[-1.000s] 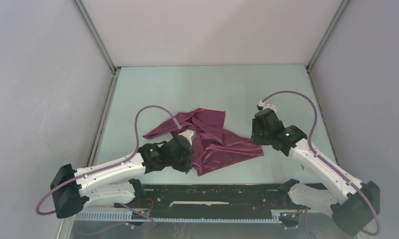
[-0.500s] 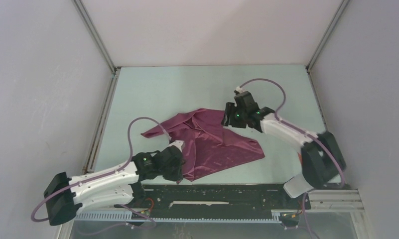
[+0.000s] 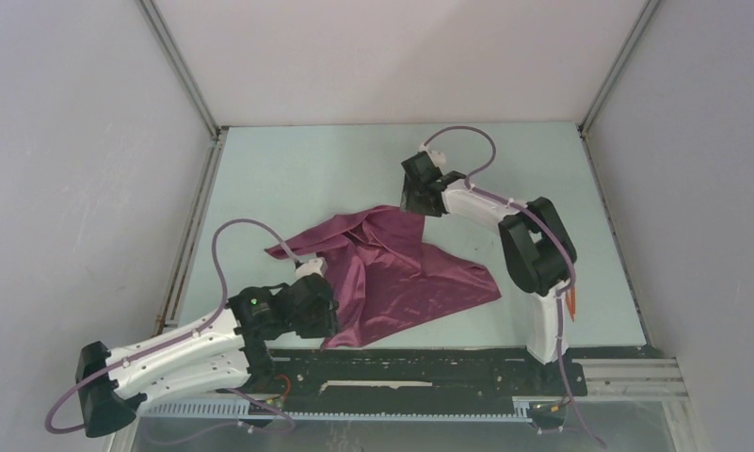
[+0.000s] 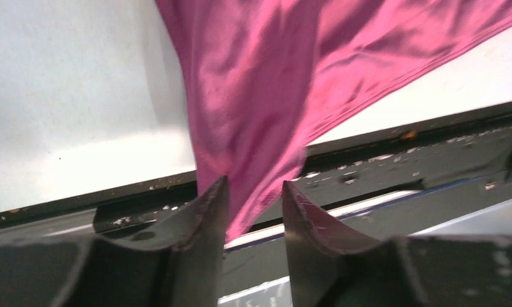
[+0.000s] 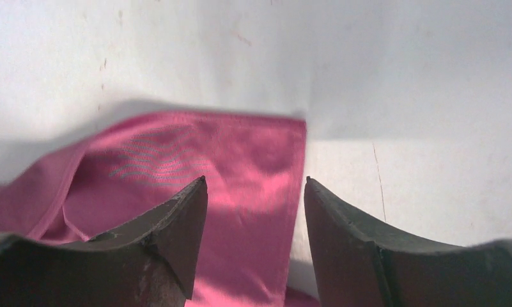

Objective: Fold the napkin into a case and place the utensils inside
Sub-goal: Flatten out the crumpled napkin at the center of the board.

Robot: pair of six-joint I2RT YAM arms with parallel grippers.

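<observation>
The maroon napkin (image 3: 401, 268) lies crumpled and part-spread in the middle of the table. My left gripper (image 3: 324, 315) is at its near-left corner by the table's front edge. In the left wrist view its jaws stand a little apart, with the napkin's pointed corner (image 4: 253, 192) between them against the left finger (image 4: 205, 224). My right gripper (image 3: 412, 200) is open over the napkin's far corner (image 5: 253, 166), jaws straddling it. A thin orange utensil (image 3: 572, 303) shows beside the right arm's upright link, mostly hidden.
A black rail (image 3: 429, 363) runs along the table's front edge, just beyond the napkin's near corner; it also shows in the left wrist view (image 4: 400, 160). Grey walls (image 3: 90, 188) close the left, right and back. The pale green table (image 3: 307, 169) is bare at the far left.
My left gripper drew back toward the front-left and the napkin's near corner went with it. My right arm swung from the napkin's right side to its far corner.
</observation>
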